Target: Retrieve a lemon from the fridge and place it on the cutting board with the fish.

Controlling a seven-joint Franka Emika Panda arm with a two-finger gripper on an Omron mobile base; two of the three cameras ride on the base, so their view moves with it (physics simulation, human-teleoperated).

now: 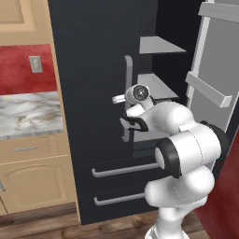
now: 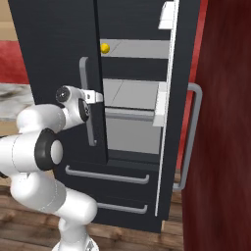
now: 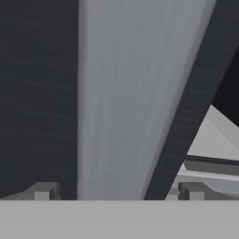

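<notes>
Your left base view took in tan cabinets [image 1: 28, 154] and a marble counter [image 1: 28, 114] beside the black fridge [image 1: 88, 70], whose right door [image 1: 212, 79] stood swung open. In the right base view, the lemon [image 2: 104, 47] sat on an upper grey shelf [image 2: 139, 49] inside, with the gripper [image 2: 98, 96] at the left door's handle [image 2: 87, 98]. Your hand view had the fingertips [image 3: 44, 191] spread wide either side of that grey handle [image 3: 126, 93], holding nothing.

Both base cameras looked forward from behind the arm (one left, one right) and shared the fridge [image 1: 100, 70] front; the hand camera sat very near its grey handle [image 3: 116, 93], just ahead of the end effector [image 3: 116, 191].
</notes>
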